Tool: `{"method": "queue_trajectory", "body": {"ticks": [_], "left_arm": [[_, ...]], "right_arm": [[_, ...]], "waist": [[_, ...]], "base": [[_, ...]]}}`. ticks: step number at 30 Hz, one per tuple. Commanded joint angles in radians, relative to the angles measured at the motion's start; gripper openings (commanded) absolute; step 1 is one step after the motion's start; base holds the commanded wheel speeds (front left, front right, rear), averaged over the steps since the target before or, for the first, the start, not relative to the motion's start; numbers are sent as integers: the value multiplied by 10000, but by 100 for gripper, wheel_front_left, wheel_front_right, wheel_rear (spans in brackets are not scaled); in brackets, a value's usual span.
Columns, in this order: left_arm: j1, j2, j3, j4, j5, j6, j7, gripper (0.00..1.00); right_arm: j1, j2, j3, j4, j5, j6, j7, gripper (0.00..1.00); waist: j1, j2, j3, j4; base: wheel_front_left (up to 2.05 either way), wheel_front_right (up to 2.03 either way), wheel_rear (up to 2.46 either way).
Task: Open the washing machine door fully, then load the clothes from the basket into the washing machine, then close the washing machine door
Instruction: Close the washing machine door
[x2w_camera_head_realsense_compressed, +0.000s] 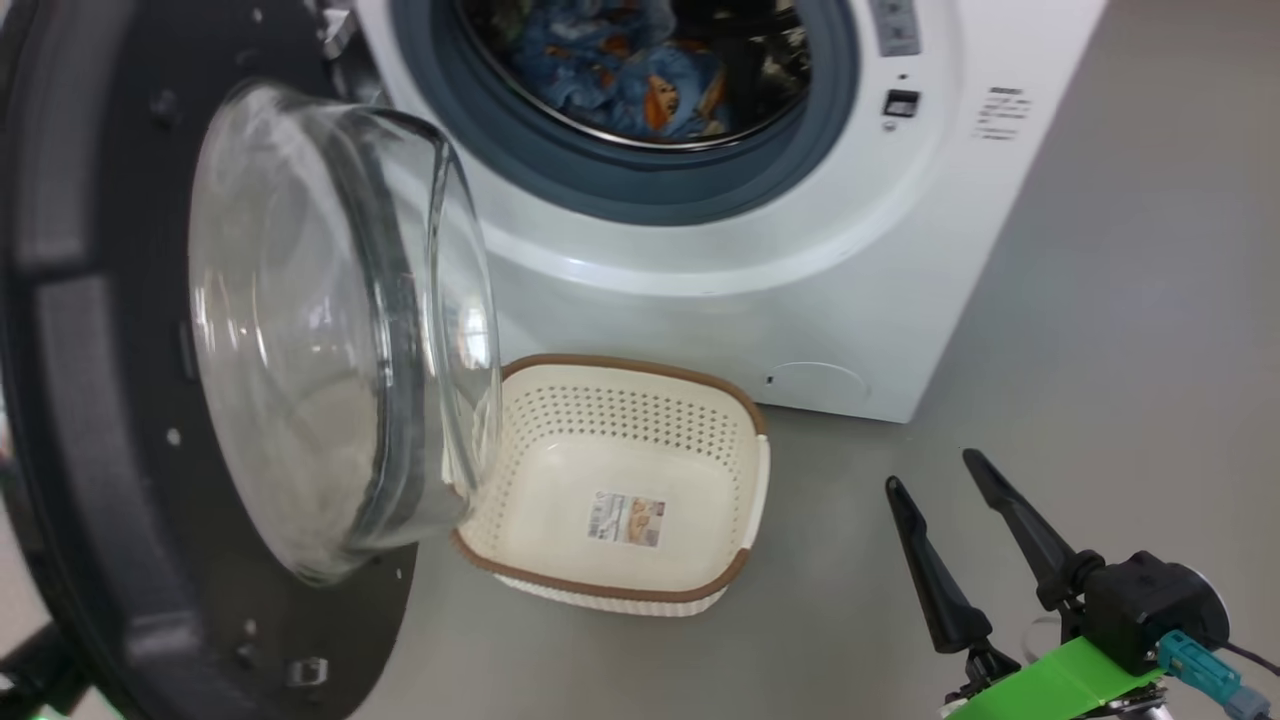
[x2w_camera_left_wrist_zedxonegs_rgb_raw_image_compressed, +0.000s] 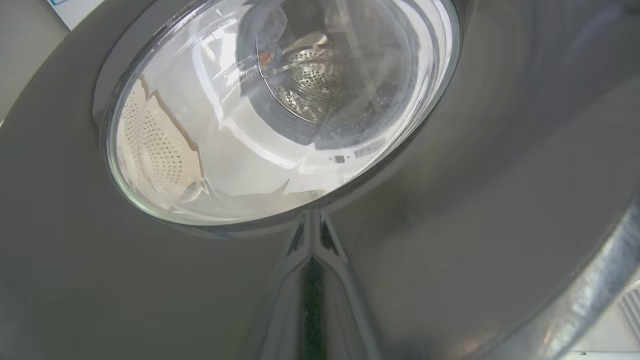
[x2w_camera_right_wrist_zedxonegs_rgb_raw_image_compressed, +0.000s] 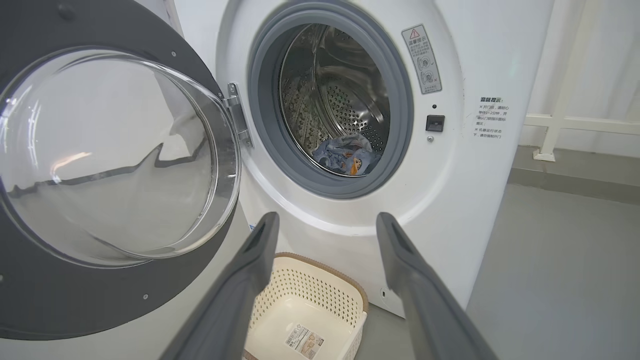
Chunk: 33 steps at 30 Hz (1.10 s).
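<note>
Washing machine door: stands wide open at frame left, glass bowl turned toward the drum.
Left pincer, lower centre of its wrist view: fingers pressed together, holding nothing, tips right up by the door's outer face below the window. Contact unclear.
Centre: basket on the floor, bare down to its sticker.
Upper centre: clothes lie inside the drum.
Lower right: right pincer spread wide, empty.
Judgement: opening and loading look done. Closing the door is what's left.
</note>
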Motion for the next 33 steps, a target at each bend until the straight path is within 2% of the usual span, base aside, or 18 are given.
{"method": "queue_trajectory", "body": {"ticks": [1,16,33], "left_arm": [[-201,310,304,-379,3,49,173,0],[-353,-176,-487,-946,-2,325,458,0],[-1929,-783,-1296,-617,143,732,419,0]], "right_arm": [[1,39,262,-212,-7,16,-82,100],[60,214,373,57,99,16,-413,100],[-280,280,516,424,258,16,-813,100]], "waist": [[0,0,-246,-330],[0,0,-355,-1738],[0,0,6,-3308]], "base": [[0,0,0],[0,0,0],[0,0,0]]}}
